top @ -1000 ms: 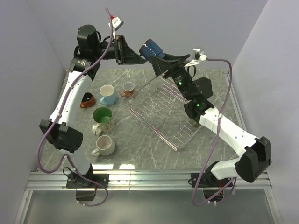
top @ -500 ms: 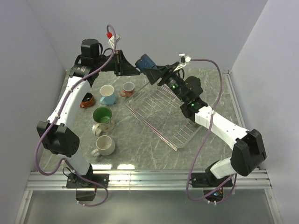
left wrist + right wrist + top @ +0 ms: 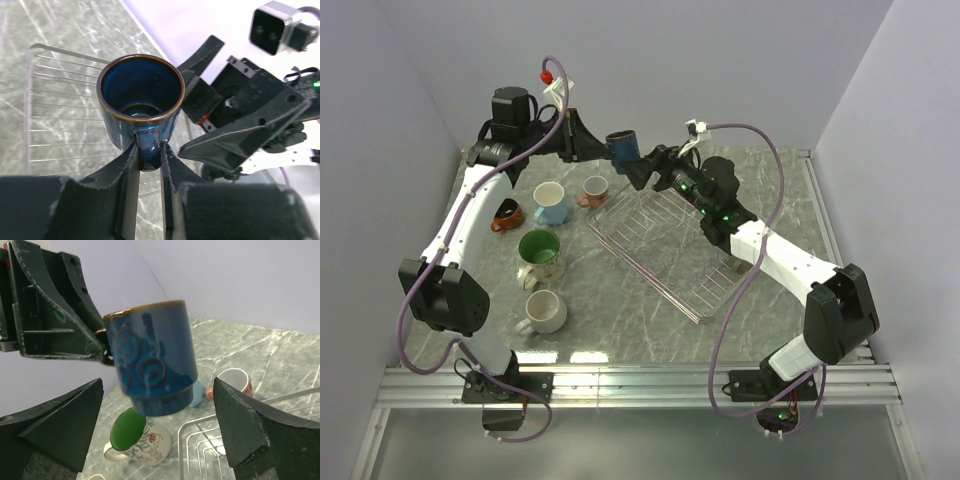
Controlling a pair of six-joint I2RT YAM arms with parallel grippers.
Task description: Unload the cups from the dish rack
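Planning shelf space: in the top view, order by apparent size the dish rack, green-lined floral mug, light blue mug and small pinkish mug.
1. dish rack
2. green-lined floral mug
3. light blue mug
4. small pinkish mug, farther back, so partly perspective.

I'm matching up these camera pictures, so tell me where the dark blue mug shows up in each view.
Top external: dark blue mug at top centre, in the air just beyond the dish rack.
Left wrist: mug at centre, seen from above, handle pinched by the left tool.
Right wrist: mug at centre, side on, swirl pattern showing.
Shared landmark: the dish rack, mid-frame, left, then lower right.
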